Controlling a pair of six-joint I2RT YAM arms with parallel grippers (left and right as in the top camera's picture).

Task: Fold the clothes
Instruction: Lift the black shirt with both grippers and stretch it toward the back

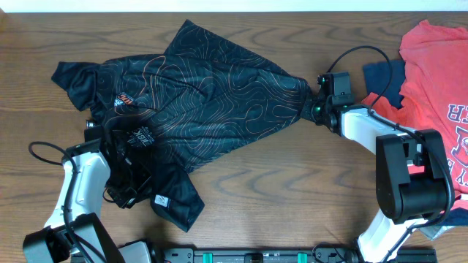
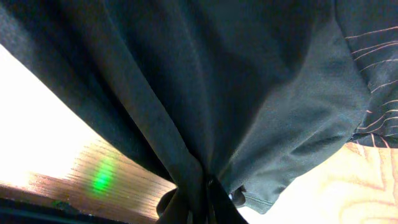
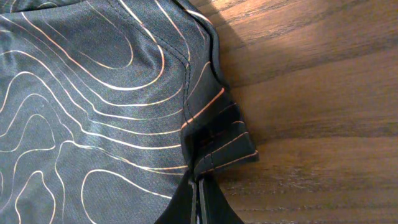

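We log the black shirt [image 1: 212, 95] lying crumpled on the table [image 1: 292, 197], apart from the red shirt [image 1: 431, 66] and on the side of it toward the left arm.

The right gripper [image 3: 198, 186] sits between the two shirts. Its jaws are closed tight on the hem corner of the black shirt nearest the red shirt, and the cloth puckers into the pinch.

The left gripper [image 2: 208, 196] is at the end of the black shirt farthest from the red shirt. Its jaws are closed on a bunch of fabric, with folds fanning out from the grip. Cloth drapes over it, so overhead we barely see the fingers.

Our read on handling:
- **Feel:** The shirt looks thin, light and very soft, with no stiffness, so it will sag and wrinkle wherever it is not held.
- **Grip risk:** It looks like slick sports fabric, so a shallow pinch may slip. It is not fragile.
- **Where to hold:** Hems, corners and seams look best, since doubled cloth gives the fingers some bite. A mid-panel grab would only bunch it.
- **Next:** With opposite ends held, we judge a gentle pull apart should flatten it. The part farthest from the red shirt looks doubled over and probably needs straightening first.
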